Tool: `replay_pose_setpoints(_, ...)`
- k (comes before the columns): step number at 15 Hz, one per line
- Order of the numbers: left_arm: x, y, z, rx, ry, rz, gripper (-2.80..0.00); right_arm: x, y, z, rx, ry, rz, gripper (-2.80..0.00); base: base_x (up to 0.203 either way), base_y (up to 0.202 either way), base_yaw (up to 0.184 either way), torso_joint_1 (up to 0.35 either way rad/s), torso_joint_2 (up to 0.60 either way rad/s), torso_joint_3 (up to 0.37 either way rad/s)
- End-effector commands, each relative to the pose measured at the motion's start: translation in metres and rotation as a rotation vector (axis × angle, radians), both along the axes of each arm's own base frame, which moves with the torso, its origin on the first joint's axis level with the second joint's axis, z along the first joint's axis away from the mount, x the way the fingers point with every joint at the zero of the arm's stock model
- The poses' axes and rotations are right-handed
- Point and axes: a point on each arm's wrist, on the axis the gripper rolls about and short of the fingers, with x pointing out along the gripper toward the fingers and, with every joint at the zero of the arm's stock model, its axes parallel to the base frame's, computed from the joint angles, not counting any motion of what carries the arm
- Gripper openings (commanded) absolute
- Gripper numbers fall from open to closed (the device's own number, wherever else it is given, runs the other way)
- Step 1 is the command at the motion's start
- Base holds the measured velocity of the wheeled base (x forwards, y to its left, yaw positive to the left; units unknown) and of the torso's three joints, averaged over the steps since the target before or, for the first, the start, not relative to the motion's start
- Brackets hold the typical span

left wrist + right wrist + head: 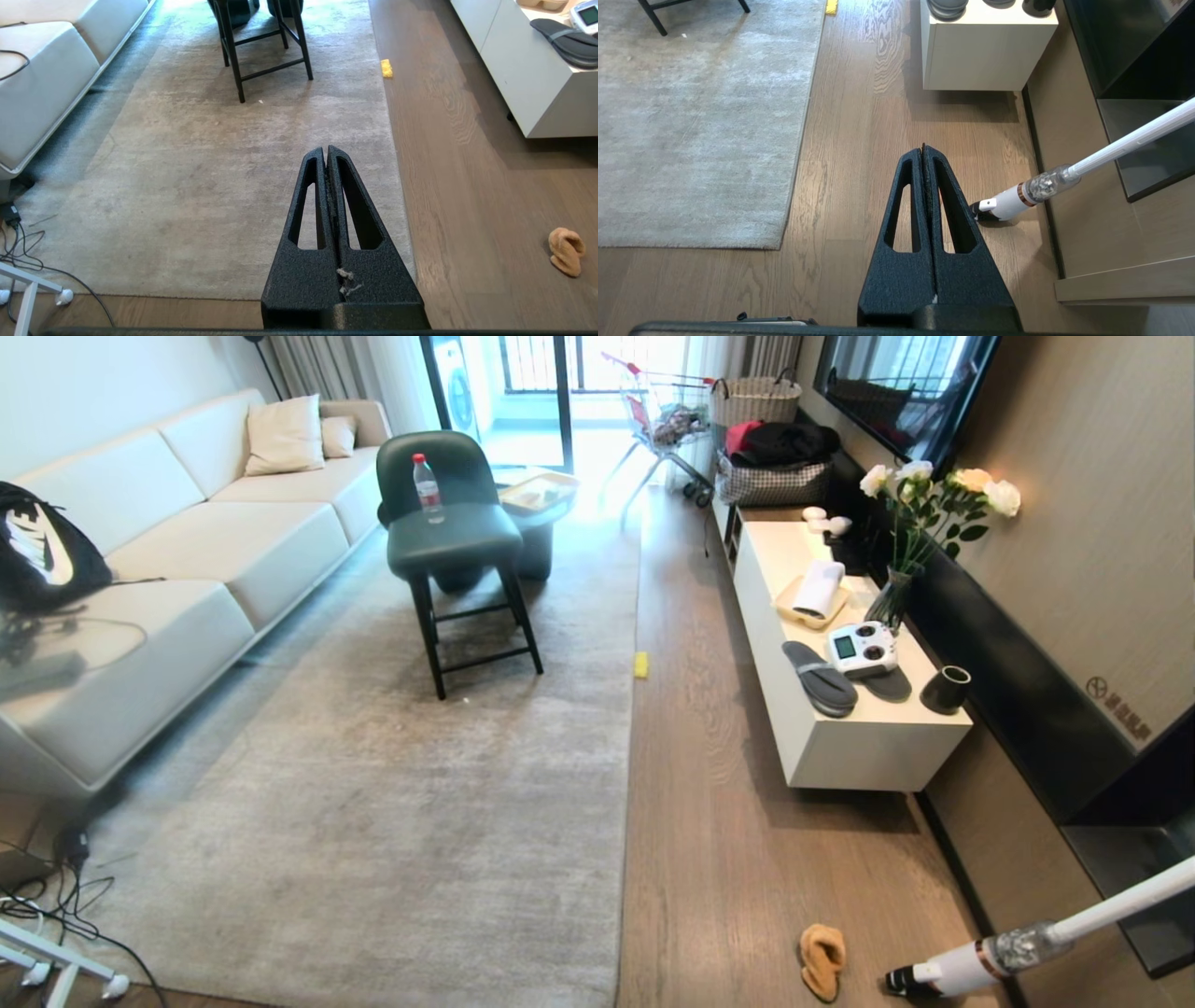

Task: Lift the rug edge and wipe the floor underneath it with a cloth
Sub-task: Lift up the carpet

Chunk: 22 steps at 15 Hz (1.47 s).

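Head view alone shows cloth [822,960] beside vacuum [971,966].

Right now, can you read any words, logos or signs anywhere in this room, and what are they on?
Black bag on the sofa: large white logo, only partly in view, not readable.
Wall panel: round sign with small characters, too small to read.
Water bottle on the chair: label blurred.
White device on the cabinet: screen unreadable.

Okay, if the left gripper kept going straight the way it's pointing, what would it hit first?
Probably the rug: the shut left gripper aims down and forward over its pile, short of the chair. Depth is unclear from this view.
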Motion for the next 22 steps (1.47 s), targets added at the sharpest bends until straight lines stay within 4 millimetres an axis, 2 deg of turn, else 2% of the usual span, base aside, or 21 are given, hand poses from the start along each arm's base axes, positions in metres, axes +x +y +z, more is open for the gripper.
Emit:
replay_pose_setpoints(1,0.0001,0.0,0.0,0.0,0.001,0.0,-2.8,0.0,0.0,0.0,0.003,-0.001,-0.002,-2.8,0.0,0.0,0.0,-0.143,0.37,0.214)
replay_pose_setpoints(14,0.0001,0.0,0.0,0.0,0.001,0.0,-2.8,0.0,0.0,0.0002,0.01,-0.002,-0.004,-2.8,0.0,0.0,0.0,-0.176,0.5,0.328)
replay_pose_setpoints(22,0.0001,0.0,-0.0001,0.0,0.002,0.0,-2.8,0.0,0.0,0.0002,0.012,-0.003,-0.005,-2.8,0.0,0.0,0.0,-0.108,0.48,0.367)
